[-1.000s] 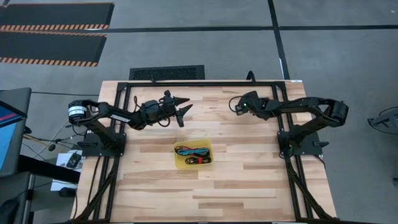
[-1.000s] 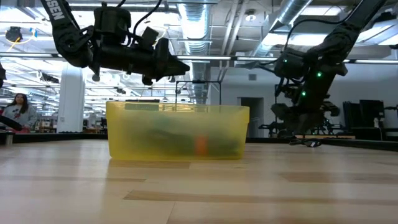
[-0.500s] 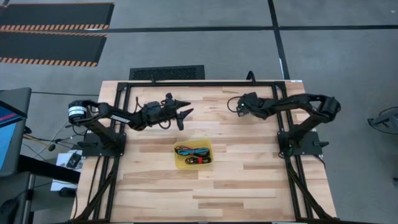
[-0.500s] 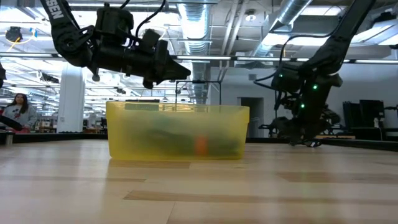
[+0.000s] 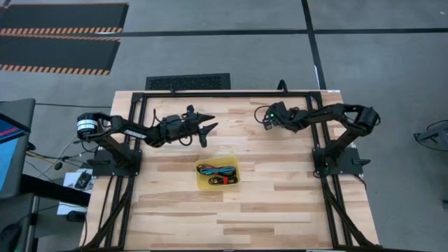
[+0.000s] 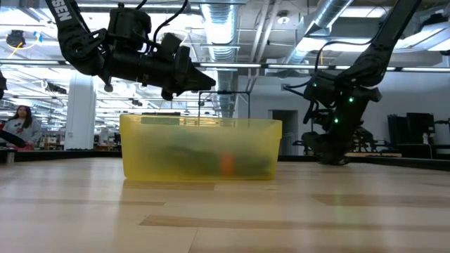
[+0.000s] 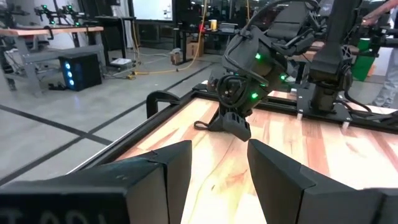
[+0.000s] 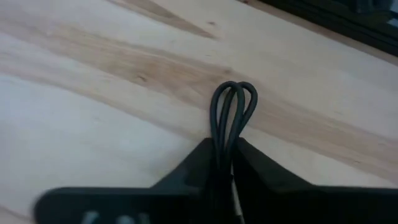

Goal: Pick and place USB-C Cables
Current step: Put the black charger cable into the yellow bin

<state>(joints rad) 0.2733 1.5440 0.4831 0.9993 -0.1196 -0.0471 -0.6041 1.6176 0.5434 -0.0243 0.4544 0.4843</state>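
Two arms work over the table [image 5: 280, 196]: the left gripper [image 5: 208, 127] hangs in the air with its fingers spread, above and behind the yellow tray [image 5: 218, 183], where coloured cables [image 5: 215, 171] lie. Far right of it, the right gripper [image 8: 225, 163] sits low at the table's back edge, fingers pinching a dark cable [image 8: 231, 115] whose looped end pokes out just past the tips.

Setting: large open robotics lab or industrial workshop. Exposed ceiling ducts [image 6: 232, 17] and pipes overhead, grey concrete floor [image 5: 231, 42] with hazard-striped mats [image 5: 59, 28]. Wooden desk [image 5: 280, 203] in a black metal frame [image 5: 231, 94]. More workbenches [image 7: 43, 37] carrying equipment stand beyond (one person [image 6: 21, 123] seated far back). Monitor [image 5: 10, 150] beside the desk.
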